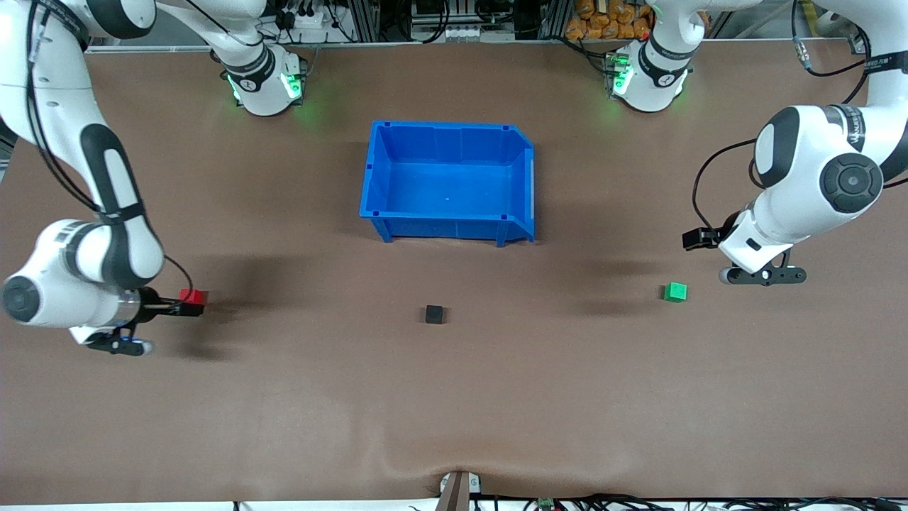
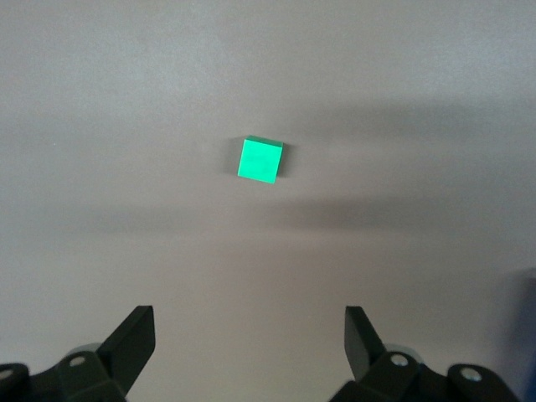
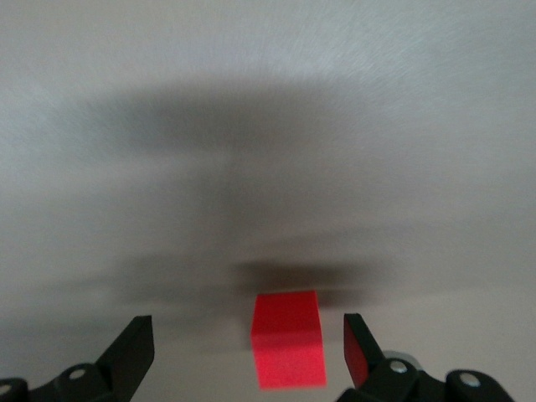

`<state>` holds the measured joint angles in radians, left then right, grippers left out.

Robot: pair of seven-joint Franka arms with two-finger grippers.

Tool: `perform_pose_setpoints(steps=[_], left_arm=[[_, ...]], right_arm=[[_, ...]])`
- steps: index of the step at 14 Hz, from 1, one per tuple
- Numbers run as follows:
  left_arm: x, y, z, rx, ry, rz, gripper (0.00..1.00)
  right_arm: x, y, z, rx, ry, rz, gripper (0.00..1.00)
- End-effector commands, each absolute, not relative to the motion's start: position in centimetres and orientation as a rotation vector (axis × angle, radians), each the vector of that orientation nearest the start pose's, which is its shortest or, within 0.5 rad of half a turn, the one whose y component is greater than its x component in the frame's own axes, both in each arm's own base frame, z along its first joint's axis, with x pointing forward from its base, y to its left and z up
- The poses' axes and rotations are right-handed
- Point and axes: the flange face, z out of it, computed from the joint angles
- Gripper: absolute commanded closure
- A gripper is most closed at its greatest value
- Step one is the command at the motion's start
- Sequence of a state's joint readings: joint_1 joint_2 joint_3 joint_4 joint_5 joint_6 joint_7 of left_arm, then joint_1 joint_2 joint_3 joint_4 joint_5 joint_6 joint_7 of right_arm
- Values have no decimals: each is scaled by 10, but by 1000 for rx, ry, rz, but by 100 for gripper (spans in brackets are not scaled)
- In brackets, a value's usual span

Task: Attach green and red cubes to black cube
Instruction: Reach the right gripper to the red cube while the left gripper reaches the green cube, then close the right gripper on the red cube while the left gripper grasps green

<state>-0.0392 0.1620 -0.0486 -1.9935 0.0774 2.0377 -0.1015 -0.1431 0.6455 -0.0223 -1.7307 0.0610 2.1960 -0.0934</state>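
Observation:
The red cube (image 1: 193,297) sits on the table near the right arm's end. My right gripper (image 1: 183,307) is open around it; in the right wrist view the red cube (image 3: 288,350) lies between the fingers, closer to one finger (image 3: 355,347), and touches neither. The green cube (image 1: 675,292) sits near the left arm's end. My left gripper (image 1: 695,238) is open and empty, a little apart from it; in the left wrist view the green cube (image 2: 259,159) lies well ahead of the left gripper (image 2: 249,331). The black cube (image 1: 434,314) stands alone mid-table.
A blue bin (image 1: 454,126), empty, stands in the middle of the table, farther from the front camera than the black cube. The brown table cover (image 1: 454,411) stretches bare nearer to the camera.

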Motion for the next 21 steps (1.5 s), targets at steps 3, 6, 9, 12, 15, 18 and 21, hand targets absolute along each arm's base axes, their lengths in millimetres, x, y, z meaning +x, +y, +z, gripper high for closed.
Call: perform_pose_setpoints(steps=[3, 6, 9, 12, 15, 18, 21], left_arm=[[582, -50, 361, -3046, 61, 171, 0], [584, -60, 339, -3044, 87, 209, 0], [590, -65, 313, -3037, 115, 214, 0], [598, -63, 285, -2990, 179, 208, 0], [603, -56, 273, -2982, 203, 184, 0], [606, -60, 242, -2978, 241, 164, 0], [605, -55, 226, -2952, 276, 164, 0]], right_arm=[[611, -112, 188, -3087, 84, 226, 0], [601, -110, 190, -3096, 77, 197, 0], [597, -110, 194, -3136, 7, 208, 0], [597, -114, 193, -3140, 11, 200, 0], [594, -114, 189, -3137, 11, 216, 0], [594, -113, 186, -3136, 13, 223, 19], [594, -113, 186, -3136, 11, 223, 32]])
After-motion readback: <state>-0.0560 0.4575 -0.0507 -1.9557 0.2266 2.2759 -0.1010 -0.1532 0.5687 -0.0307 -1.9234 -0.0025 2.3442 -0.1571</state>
